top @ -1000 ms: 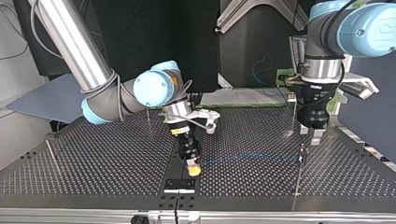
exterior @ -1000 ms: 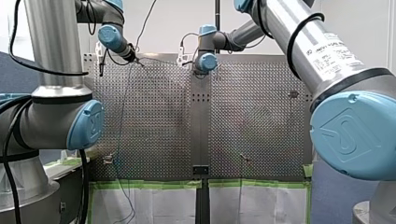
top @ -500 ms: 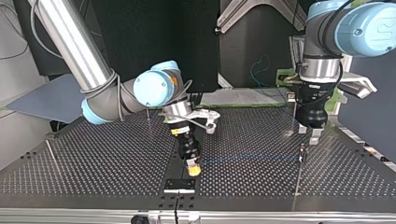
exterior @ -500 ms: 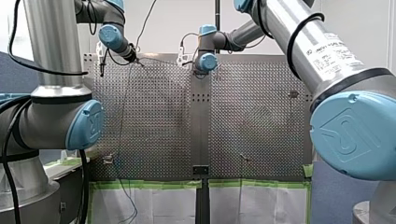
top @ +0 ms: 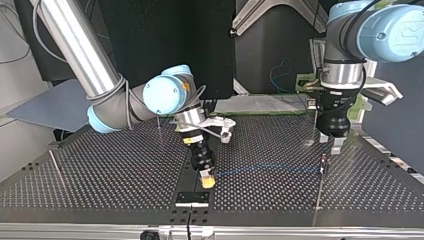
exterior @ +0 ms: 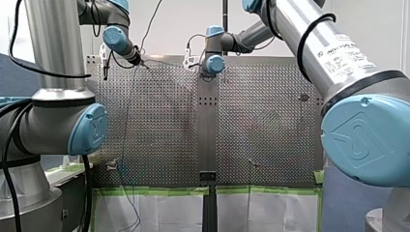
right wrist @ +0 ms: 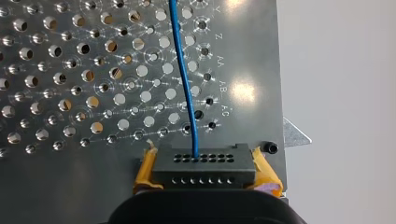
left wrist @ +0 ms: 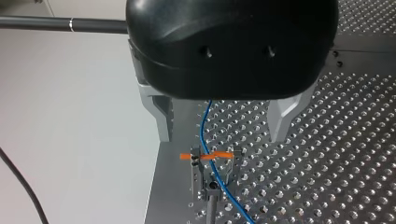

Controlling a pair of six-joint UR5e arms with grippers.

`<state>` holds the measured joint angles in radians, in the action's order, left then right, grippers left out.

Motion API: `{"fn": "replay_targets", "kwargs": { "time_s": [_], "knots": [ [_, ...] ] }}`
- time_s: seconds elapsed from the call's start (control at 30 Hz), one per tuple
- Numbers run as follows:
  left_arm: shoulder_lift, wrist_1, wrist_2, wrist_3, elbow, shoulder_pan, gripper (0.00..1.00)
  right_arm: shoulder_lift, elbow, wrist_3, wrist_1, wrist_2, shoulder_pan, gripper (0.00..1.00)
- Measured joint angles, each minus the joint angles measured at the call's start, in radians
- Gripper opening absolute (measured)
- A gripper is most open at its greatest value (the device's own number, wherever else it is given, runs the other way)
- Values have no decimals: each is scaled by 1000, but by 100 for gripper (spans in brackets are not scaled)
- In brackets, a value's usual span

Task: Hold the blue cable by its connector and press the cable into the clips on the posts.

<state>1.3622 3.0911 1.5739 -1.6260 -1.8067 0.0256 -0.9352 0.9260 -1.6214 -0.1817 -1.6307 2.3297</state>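
In the right wrist view my right gripper is shut on the black connector, its yellow pads on either side. The blue cable leaves the connector and runs out over the perforated plate. In the top view the blue cable stretches from my right gripper across to a clip on a thin post. My left gripper hovers just above that post. In the left wrist view my left gripper is open; the cable passes between its metal fingers down into the orange-tabbed clip.
More thin posts stand on the table: one at the top view's left, one behind my right arm, one at the back right. A black bracket sits at the near edge. Green tape borders the table in the front view.
My left gripper has moved slightly toward the top view's left. My right gripper and the connector have stayed put.
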Motion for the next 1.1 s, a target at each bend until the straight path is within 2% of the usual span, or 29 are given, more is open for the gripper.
{"fn": "replay_targets", "kwargs": {
  "time_s": [0.27, 0.47, 0.63, 0.9, 1.1],
  "knots": [
    [12, 0, -31, 48, 9, -22, 100, 0, 0, 1, 2, -2, 0, 0],
    [26, -1, -45, 30, 52, -59, 100, 0, 0, 1, -1, -3, 0, 0],
    [59, -1, -46, 24, 101, -89, 100, 0, 0, 1, -1, -3, -1, 0],
    [130, -1, 7, 31, 166, -155, 100, 0, 1, 1, 2, -2, -2, 0],
    [186, -1, 64, 43, 179, -201, 100, 0, 1, 1, 3, -1, -5, 0]
  ]
}}
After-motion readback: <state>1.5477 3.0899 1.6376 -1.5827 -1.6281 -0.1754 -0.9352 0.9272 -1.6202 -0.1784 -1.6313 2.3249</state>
